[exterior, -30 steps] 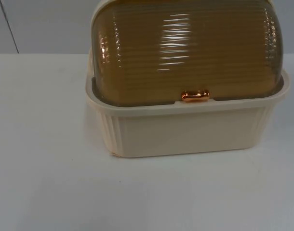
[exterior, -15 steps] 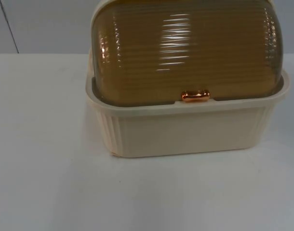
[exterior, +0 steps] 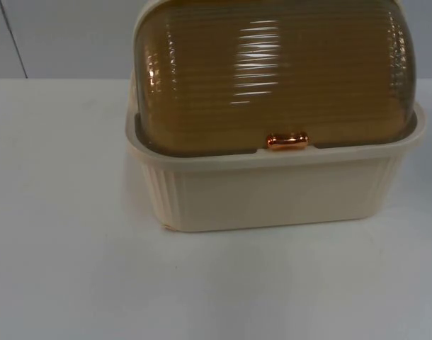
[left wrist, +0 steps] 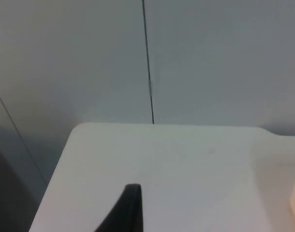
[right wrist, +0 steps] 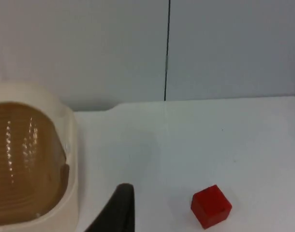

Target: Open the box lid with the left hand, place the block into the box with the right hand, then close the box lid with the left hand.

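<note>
Box (exterior: 273, 188): cream, ribbed, set on the white table (exterior: 67, 269) against the grey wall (exterior: 67, 39); in the top view it is found from centre toward 1 o'clock.

Lid (exterior: 273, 74): amber, ribbed, domed, seated down inside the box rim (shut, as judged from the rim line).

Handle (exterior: 287, 141): small copper knob at the lid's front edge, at 6 o'clock of the lid, just above the box's front wall.

Block (right wrist: 211, 206): red cube, seen from the right wrist lying on the table well apart from the box, at about 3 o'clock of it in that view.

Left gripper (left wrist: 130, 212): held over bare table beside the box, whose cream edge is just seen from the left wrist; whether its fingers are apart or together cannot be told.

Right gripper (right wrist: 119, 210): waiting between box and block; its state likewise cannot be told.

Step in hand: lid opening, not yet begun. It is judged that the handle should be approached squarely from the front, the knob pinched or hooked under, and the lid rolled up and back along its own curve rather than pulled straight, so the box is not dragged.
</note>
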{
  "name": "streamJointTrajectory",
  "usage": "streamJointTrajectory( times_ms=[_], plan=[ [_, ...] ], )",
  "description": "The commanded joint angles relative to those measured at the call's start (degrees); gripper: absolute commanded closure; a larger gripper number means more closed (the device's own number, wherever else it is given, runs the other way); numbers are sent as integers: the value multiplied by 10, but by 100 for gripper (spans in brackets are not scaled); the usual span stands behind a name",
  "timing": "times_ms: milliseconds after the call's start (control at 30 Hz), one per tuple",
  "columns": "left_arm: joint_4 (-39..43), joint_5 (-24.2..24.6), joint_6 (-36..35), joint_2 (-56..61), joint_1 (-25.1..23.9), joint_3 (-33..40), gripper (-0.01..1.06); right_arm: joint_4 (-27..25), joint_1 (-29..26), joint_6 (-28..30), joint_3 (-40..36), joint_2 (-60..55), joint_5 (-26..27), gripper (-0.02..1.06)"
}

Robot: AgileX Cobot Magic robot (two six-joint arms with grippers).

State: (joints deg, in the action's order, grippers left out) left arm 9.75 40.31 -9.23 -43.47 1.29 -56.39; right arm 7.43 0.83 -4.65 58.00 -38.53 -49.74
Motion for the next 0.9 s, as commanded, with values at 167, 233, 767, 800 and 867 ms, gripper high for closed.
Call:
streamJointTrajectory(
  times_ms=[167, 233, 767, 800, 867],
  plan=[
    [3, -8, 0, -24, 4, -5, 0, -142, 0, 117, 4, -83, 47, 0],
    [10, -8, 0, -24, 4, -5, 0, -151, 0, 113, 4, -111, 71, 0],
    [-31, -29, 9, -170, 77, -7, 0, -57, 0, 75, 4, -131, 68, 0],
    [-26, -29, 16, -192, 102, -11, 0, -57, 0, 75, 4, -131, 68, 0],
    [-23, -29, 25, -209, 128, -16, 0, -57, 0, 75, 4, -131, 68, 0]
  ],
)
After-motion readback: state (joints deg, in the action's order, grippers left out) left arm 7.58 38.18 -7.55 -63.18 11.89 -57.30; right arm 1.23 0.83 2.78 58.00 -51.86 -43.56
